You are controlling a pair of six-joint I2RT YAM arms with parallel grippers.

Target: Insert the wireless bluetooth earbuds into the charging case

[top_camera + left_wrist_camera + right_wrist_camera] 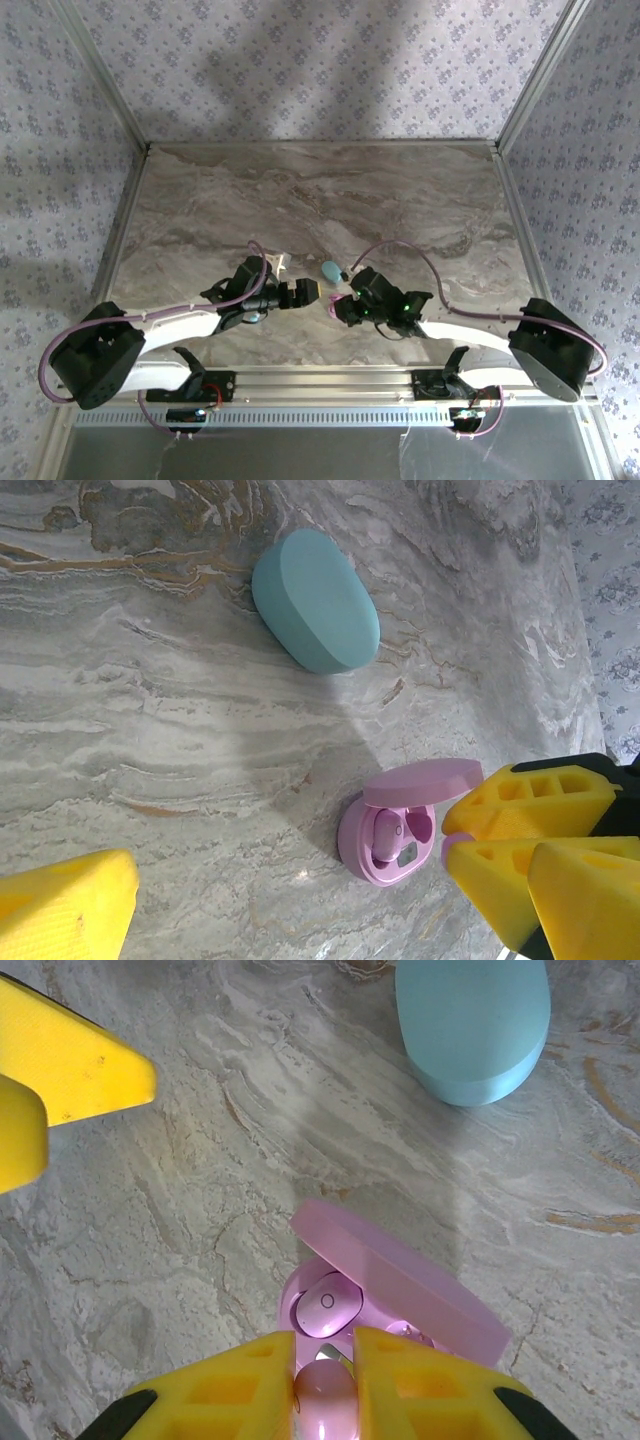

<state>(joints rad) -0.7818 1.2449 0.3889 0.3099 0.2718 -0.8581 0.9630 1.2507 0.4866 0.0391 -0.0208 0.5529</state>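
Status: the right fingers [340, 305] are clamped on one pink bud, the held bud [323, 1400]. The left fingers [306, 291] are spread wide and hold nothing.

Location: the pink case [400, 1290] sits on the desk [300, 200] between the two arms, with its lid raised. One seated bud [330, 1305] occupies a socket. The socket beside it [420, 828] appears empty. The blue case [475, 1025] lies shut, farther out on the desk and apart from the pink case.

Key relation: in the right wrist view, the held bud lies at the near rim of the pink case, just short of the cavity. The seated bud is directly ahead of the fingertips. The free socket lies ahead and slightly to the right, beside the right-hand finger. The case's long axis runs diagonally in that view, from upper left to lower right. The raised lid leans over the far side of the cavity.

Nearer arm: the right. It carries the bud and needs, by estimate, a short advance, a small shift toward the free socket and a descent. Risk: contact with the lid or the seated bud.
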